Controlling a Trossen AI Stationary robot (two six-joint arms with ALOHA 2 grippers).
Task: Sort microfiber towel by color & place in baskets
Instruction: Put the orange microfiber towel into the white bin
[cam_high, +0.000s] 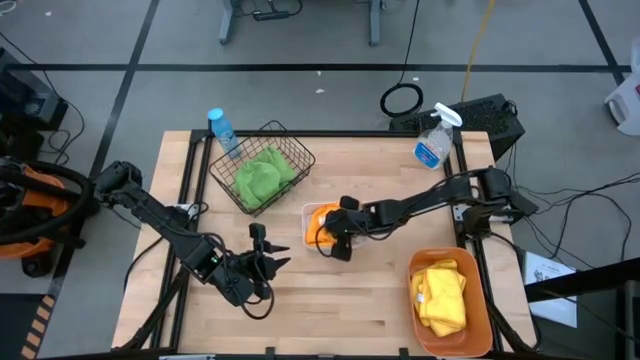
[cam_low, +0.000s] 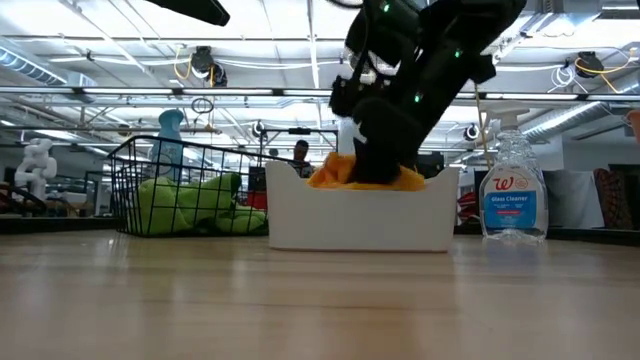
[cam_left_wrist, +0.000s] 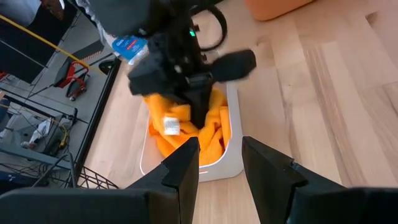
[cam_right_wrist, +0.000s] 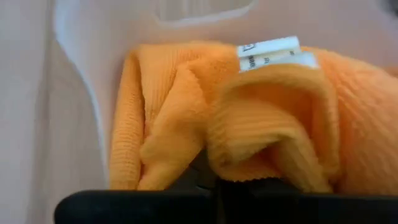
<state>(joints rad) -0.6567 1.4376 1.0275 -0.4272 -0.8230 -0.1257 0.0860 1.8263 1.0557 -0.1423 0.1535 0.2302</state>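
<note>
Pinching ribbed orange cloth (cam_right_wrist: 261, 124) inside the smooth white tray (cam_low: 360, 225), right tool (cam_high: 332, 243) is clamped tight.

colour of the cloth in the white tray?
Orange cloth in the white tray; the right wrist view shows it best.

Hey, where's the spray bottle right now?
In the high view, the clear spray bottle stands at the table's far right edge, behind the orange tub and right of the white tray.
</note>
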